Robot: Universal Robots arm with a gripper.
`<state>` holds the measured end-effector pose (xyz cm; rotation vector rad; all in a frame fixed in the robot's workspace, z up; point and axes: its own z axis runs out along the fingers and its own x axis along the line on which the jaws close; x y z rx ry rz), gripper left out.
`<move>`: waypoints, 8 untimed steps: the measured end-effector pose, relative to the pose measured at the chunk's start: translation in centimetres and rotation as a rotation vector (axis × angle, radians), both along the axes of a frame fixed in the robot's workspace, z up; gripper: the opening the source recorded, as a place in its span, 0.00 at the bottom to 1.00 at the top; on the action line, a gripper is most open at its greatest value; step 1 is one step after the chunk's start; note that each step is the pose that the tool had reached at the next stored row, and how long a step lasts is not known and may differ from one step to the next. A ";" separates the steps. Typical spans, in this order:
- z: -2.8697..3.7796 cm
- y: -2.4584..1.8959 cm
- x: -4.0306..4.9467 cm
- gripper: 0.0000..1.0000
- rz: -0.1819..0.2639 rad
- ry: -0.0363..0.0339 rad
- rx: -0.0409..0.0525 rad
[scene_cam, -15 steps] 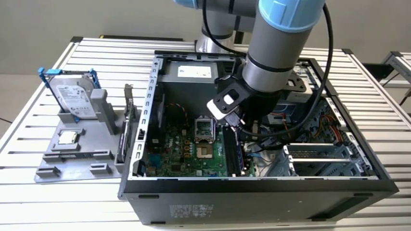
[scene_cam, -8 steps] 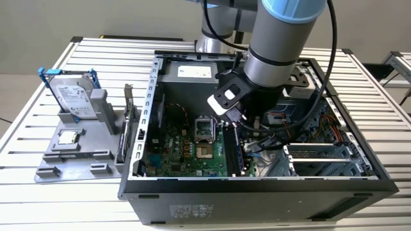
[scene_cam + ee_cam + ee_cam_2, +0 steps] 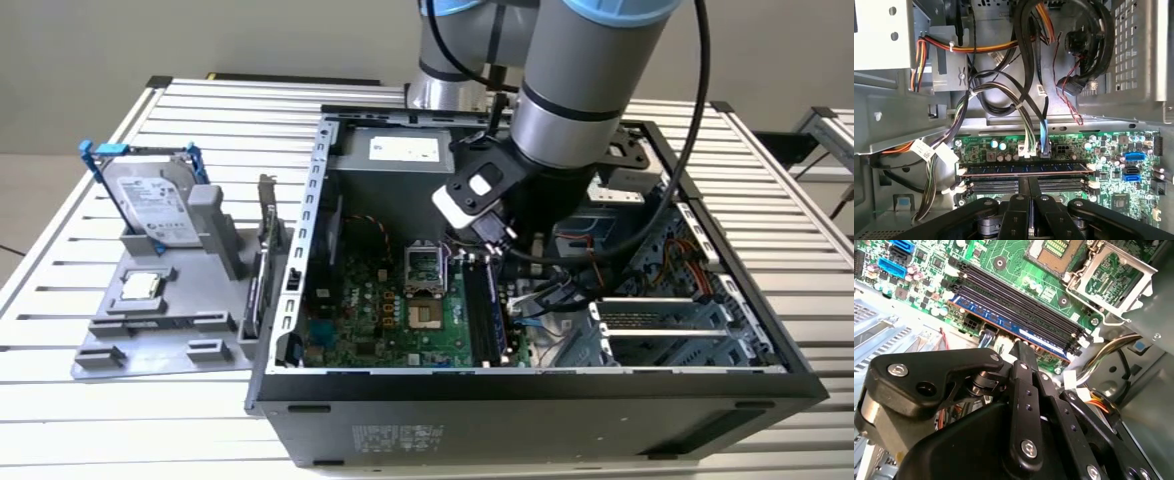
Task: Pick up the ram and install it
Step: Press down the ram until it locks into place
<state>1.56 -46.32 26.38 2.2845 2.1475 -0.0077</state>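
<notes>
1. Pressing down on the ram [image 3: 1004, 169], a slim long dark memory stick with a blue label strip, is the step I judge to be in hand. It stands in the outermost of the long black memory slots on the green motherboard [image 3: 1114, 150], inside the open black and grey metal computer case [image 3: 534, 395].
2. My black metal gripper [image 3: 1030, 181] has its fingers [image 3: 1041, 210] pressed nearly together, pinching nothing. In both wrist views the tips are at the stick's upper edge, about mid-length. I cannot tell whether they are touching it or just above.
3. The stick looks level along the slot in the first wrist view. I cannot tell if it is fully seated.
4. To do this well, push straight down and square to the board, with the tips centred on the thin edge so they don't slip onto the empty black slots [image 3: 994, 185] beside it.
5. Watch the white latch clips [image 3: 1089, 167] at the slot ends: both closed against the stick would mean it is seated.
6. Risk: the bundle of black, white and blue cables [image 3: 1026, 125] plugs in just beside the stick, so stay off it.
7. The grey arm [image 3: 574, 110] reaches steeply down into the case.
</notes>
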 end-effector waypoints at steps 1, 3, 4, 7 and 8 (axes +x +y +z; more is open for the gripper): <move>0.13 0.00 0.00 0.00 0.000 0.0000 0.0000; 0.40 0.00 0.00 0.00 0.000 0.0000 0.0001; 0.52 0.00 0.00 0.00 0.000 0.0000 0.0001; 1.02 0.00 0.00 0.00 0.000 0.0000 0.0000; 1.17 0.00 0.00 0.00 0.000 0.0000 0.0000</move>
